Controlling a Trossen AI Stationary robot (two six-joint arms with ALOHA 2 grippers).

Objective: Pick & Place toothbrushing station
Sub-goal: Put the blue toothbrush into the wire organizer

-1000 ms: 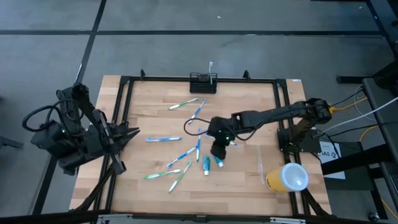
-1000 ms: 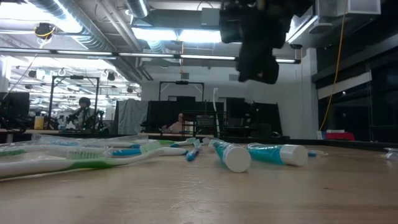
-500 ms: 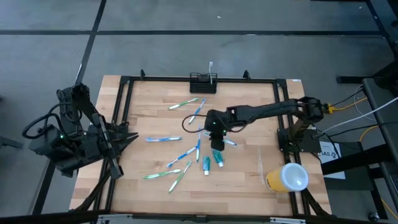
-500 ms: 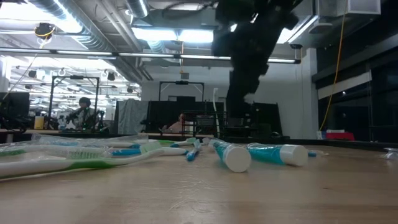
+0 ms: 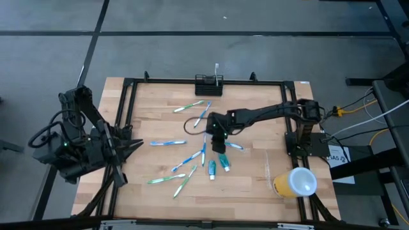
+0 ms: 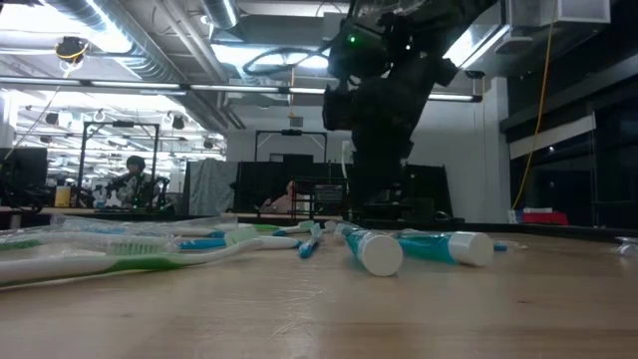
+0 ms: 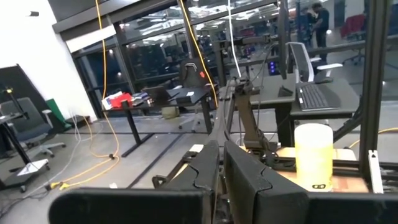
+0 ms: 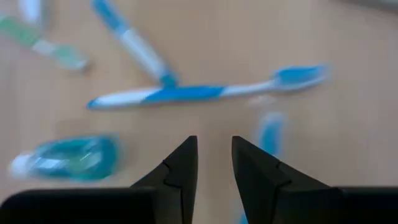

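right hand | above smooth blue-white toothbrush | wooden table

Right wrist view blurred: toothpaste tube smeared, wholly inside pic; a green brush partly cut at edge. Low view: mesh holder mostly in view, left of right arm. Yellow cup cut off below by left gripper's fingers.

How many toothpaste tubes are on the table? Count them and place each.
2. One toothpaste tube lies near the table's middle, just in front of the right gripper; the second tube lies beside it, on the right arm's side. The arm may hide more.
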